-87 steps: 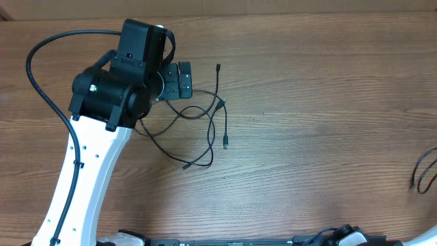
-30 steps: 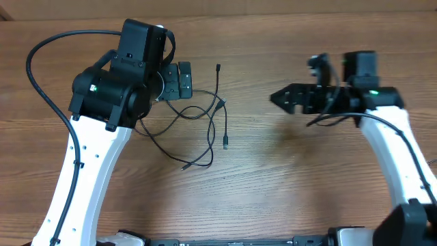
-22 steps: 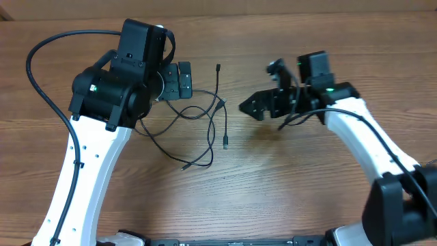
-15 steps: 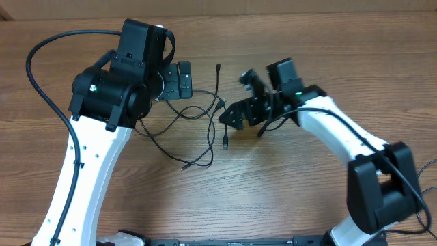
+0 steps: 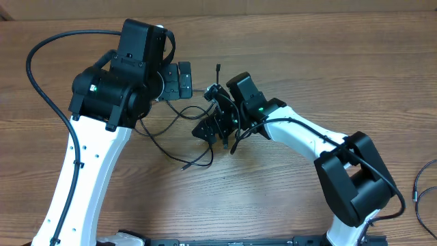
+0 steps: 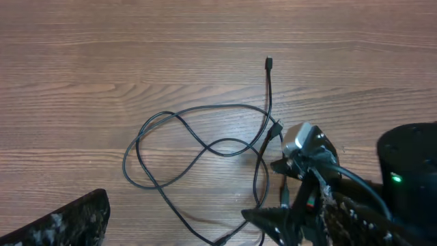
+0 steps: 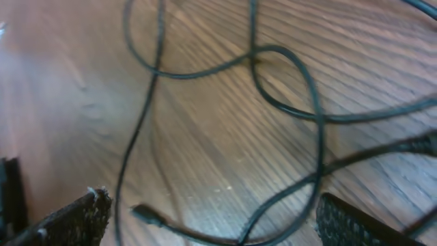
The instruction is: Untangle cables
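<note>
Overhead: right end effector (image 5: 207, 130) over cables (image 5: 218, 74), well inside table (image 5: 328, 61) edges

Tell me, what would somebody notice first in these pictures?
Probably the tangle of thin black cables looping across the middle of the wooden table. Next comes the right hand, open right over those loops. The big black-and-white left arm fills the left side, with the left hand open beside the tangle.
</note>
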`<action>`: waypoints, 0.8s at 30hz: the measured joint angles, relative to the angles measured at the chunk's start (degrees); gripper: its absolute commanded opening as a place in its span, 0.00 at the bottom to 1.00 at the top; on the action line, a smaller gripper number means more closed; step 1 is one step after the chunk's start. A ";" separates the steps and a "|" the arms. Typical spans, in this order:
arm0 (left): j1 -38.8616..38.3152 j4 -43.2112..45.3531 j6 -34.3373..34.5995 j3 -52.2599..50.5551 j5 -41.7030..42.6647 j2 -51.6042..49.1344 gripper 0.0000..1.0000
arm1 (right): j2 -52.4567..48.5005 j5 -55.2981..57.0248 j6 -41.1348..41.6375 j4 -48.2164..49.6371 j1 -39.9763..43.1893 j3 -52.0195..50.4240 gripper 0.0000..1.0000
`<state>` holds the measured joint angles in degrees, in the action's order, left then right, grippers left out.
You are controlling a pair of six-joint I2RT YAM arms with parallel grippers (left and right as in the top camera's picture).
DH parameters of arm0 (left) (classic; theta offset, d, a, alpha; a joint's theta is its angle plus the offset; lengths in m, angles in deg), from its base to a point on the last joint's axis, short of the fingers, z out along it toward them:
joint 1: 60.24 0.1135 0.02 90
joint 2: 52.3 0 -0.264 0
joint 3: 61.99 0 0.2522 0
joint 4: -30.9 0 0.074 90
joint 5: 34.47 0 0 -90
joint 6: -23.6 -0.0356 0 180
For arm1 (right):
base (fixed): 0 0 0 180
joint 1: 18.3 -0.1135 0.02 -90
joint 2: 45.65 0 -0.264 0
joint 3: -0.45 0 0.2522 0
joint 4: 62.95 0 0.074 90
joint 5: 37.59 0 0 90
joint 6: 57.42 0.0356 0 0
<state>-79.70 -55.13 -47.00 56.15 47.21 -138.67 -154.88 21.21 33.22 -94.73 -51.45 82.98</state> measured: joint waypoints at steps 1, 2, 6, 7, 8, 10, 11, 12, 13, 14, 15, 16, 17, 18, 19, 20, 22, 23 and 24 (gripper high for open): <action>0.00 0.00 0.00 0.00 0.00 0.00 1.00 | -0.35 0.83 0.94 0.00 0.00 0.00 0.94; 0.00 0.00 0.00 0.00 0.00 0.00 1.00 | -0.72 1.60 1.75 -0.02 0.09 0.00 0.94; 0.00 0.00 0.00 0.00 0.00 0.00 1.00 | -1.53 3.26 4.28 -0.46 0.11 0.00 0.94; 0.00 0.02 0.00 0.00 0.00 0.00 1.00 | -1.55 3.43 4.68 -0.68 0.09 0.00 0.94; 0.00 0.00 0.00 0.00 0.00 0.00 1.00 | -1.64 3.58 5.11 -0.70 0.04 0.00 0.94; 0.00 0.00 0.00 0.00 0.00 0.00 1.00 | -1.97 3.67 5.79 -0.68 -0.07 0.00 0.93; 0.00 0.00 0.00 0.00 0.00 0.00 1.00 | -2.12 3.76 5.90 -0.66 -0.20 0.00 0.93; 0.00 0.00 0.00 0.00 0.00 0.00 1.00 | -2.40 3.80 6.19 -0.57 -0.35 0.00 0.93; 0.00 0.00 0.00 0.00 0.00 0.00 1.00 | -2.71 3.82 6.36 -0.46 -0.57 0.00 0.93; 0.00 0.00 0.00 0.00 0.00 0.00 1.00 | -3.15 4.00 6.73 -0.20 -0.74 0.00 0.93; 0.00 0.00 0.00 0.00 0.00 0.00 1.00 | -3.61 4.04 7.10 0.11 -0.83 0.00 0.93; 0.00 0.00 0.00 0.00 0.00 0.00 1.00 | -4.04 4.09 7.54 0.52 -1.03 0.00 0.93; 0.00 0.00 0.00 0.00 0.00 0.00 1.00 | -4.59 4.15 7.93 0.85 -1.07 0.00 0.93; 0.00 0.00 0.00 0.00 0.00 0.00 1.00 | -5.18 4.20 8.39 1.09 -1.11 0.00 0.93; 0.00 0.02 0.00 0.00 0.00 0.00 1.00 | -5.79 3.93 8.55 1.66 -1.11 0.00 0.93; 0.00 0.00 0.00 0.00 0.00 0.00 1.00 | -6.01 3.87 8.98 2.40 -1.11 0.07 0.93; 0.02 0.00 0.00 0.00 0.00 0.00 1.00 | -6.38 3.78 9.90 3.56 -1.11 0.07 0.93; 0.00 0.02 0.00 0.00 0.00 0.00 1.00 | -6.58 3.69 10.34 4.24 -1.11 0.07 0.93; 0.00 0.00 0.00 0.00 0.00 0.00 1.00 | -6.93 3.50 11.19 5.31 -1.11 0.09 0.93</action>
<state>-79.70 -55.13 -47.00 56.15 47.21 -138.67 -161.81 24.71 44.41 -89.42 -52.57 83.07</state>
